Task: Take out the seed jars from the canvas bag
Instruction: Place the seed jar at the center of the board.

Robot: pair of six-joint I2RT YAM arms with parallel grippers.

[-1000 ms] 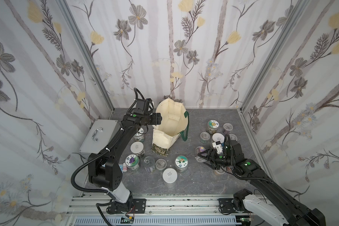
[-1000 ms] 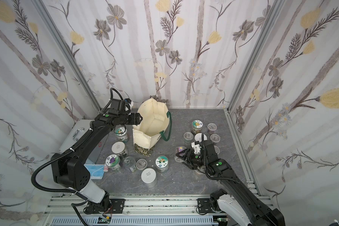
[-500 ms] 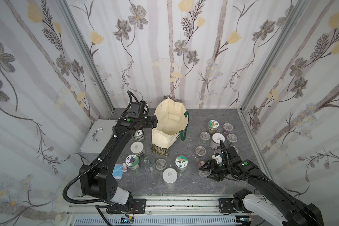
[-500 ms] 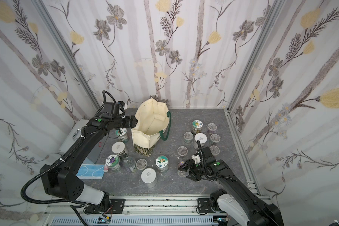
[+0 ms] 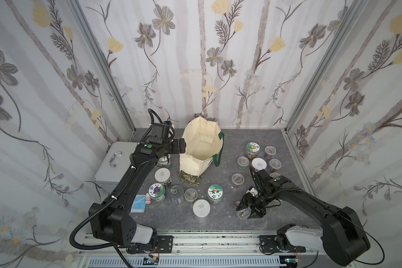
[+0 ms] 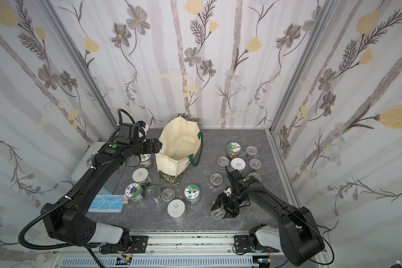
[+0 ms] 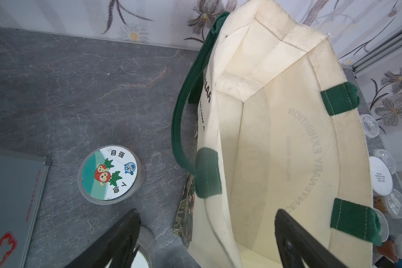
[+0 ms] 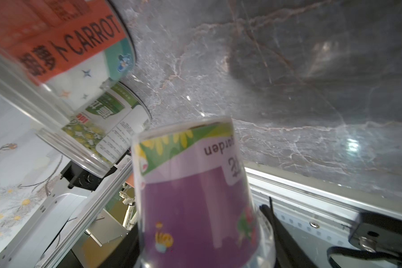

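The cream canvas bag (image 5: 201,148) (image 6: 179,148) stands open at the back middle, and the left wrist view shows only bare canvas inside the canvas bag (image 7: 276,139). My left gripper (image 5: 182,146) (image 6: 159,146) (image 7: 205,212) is open at the bag's left rim, one finger outside it and one over the inside. My right gripper (image 5: 247,212) (image 6: 222,212) (image 8: 202,243) is shut on a purple-labelled seed jar (image 5: 244,213) (image 6: 218,213) (image 8: 195,197), held tilted and low near the front right. Several seed jars (image 5: 215,190) stand in front of the bag, and several more seed jars (image 5: 258,164) stand at the right.
A silver metal case (image 5: 116,164) lies at the left. Near the front-left jars are a blue face mask (image 5: 138,203), a small pink-capped bottle (image 5: 148,199) and a clear plastic jar (image 5: 177,194). The metal rail (image 5: 218,234) borders the front edge.
My right gripper has carried the purple-labelled jar from the right-hand jars toward the front edge. My left gripper's jaws have spread wider at the bag's rim.
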